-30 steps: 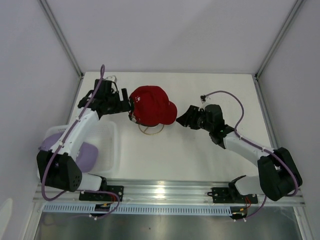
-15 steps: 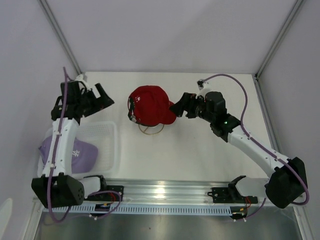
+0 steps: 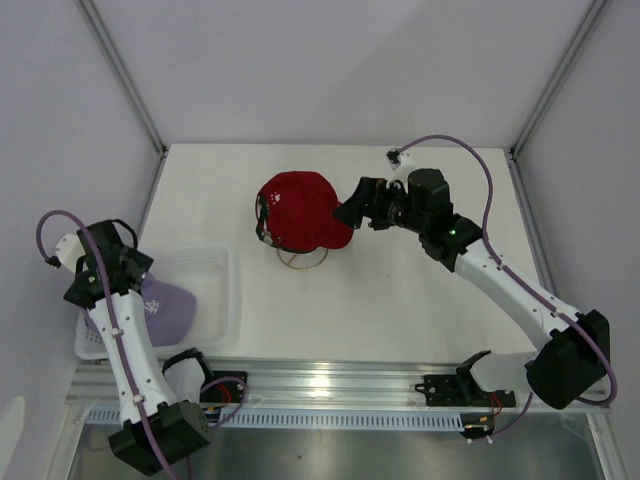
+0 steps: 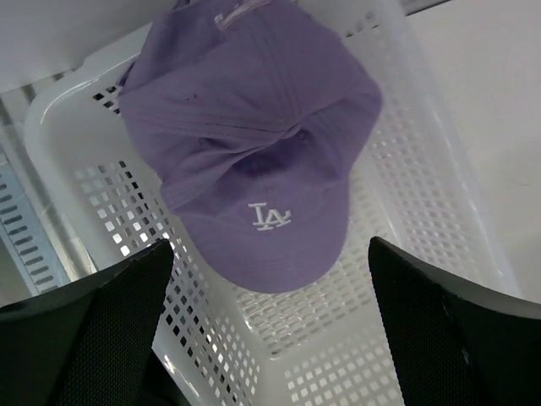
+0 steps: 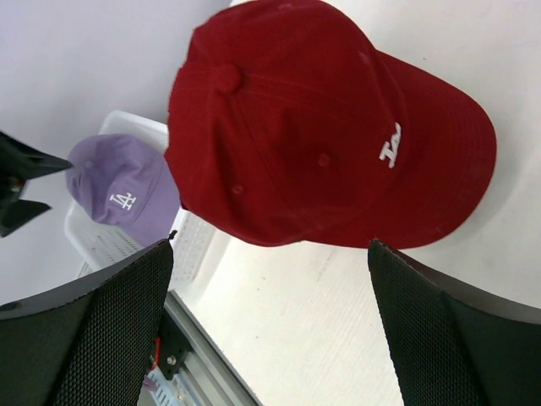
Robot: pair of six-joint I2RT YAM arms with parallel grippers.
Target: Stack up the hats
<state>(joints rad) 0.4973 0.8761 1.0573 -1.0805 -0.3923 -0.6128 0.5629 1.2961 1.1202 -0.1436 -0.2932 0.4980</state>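
Where the red cap [image 3: 303, 212] sits: mid-table on a gold wire stand [image 3: 303, 262], of which only the near rim shows below it.
Red cap, detail: crown up, brim toward the right arm, small white logo on the front [image 5: 321, 127].
Lavender cap [image 3: 165, 305]: lying in the white basket [image 3: 215, 270] at the table's [image 3: 400, 300] near left edge, well apart from the red one.
Lavender cap, left wrist view: brim [image 4: 254, 144] toward the camera, white LA logo facing up, mesh floor of the basket [image 4: 406, 279] around it.
Left gripper [image 3: 125, 268]: above the basket, pointing down at the lavender cap; jaws spread wide [image 4: 269, 244], nothing between them, no contact visible.
Right gripper [image 3: 352, 208]: just beside the red cap's brim; whether it touches cannot be told from above.
Right gripper, wrist view: jaws wide apart [image 5: 270, 245], holding nothing, with the red cap lying beyond the fingers.
Background, right wrist view: lavender cap [image 5: 118, 182] in its basket, far beyond the red one.
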